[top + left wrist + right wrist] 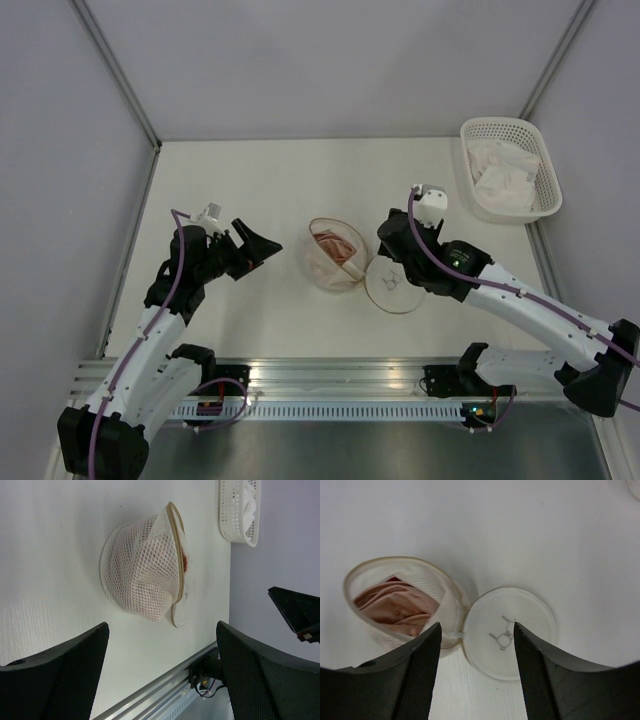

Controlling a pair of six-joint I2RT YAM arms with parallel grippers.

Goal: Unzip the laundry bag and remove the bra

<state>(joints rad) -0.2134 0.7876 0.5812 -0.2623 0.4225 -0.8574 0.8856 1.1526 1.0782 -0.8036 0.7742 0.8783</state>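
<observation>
The laundry bag [322, 262] lies on its side at mid-table, a whitish mesh pod [145, 570] with its brownish zip rim undone and its mouth gaping [447, 597]. Its round flap [395, 285] with the small dark drawing lies flat on the table to the right [510, 630], joined by a thin strip. A pinkish bra [335, 247] sits folded inside the bag [395, 605]. My right gripper [392, 262] hovers open above the flap and the bag's edge [476, 625], holding nothing. My left gripper [258, 248] stands open to the left of the bag [161, 630], apart from it.
A white plastic lattice basket [500, 125] with white cloth in it stands at the back right corner [240, 510]. Grey walls close the table on three sides. A metal rail [340, 375] runs along the near edge.
</observation>
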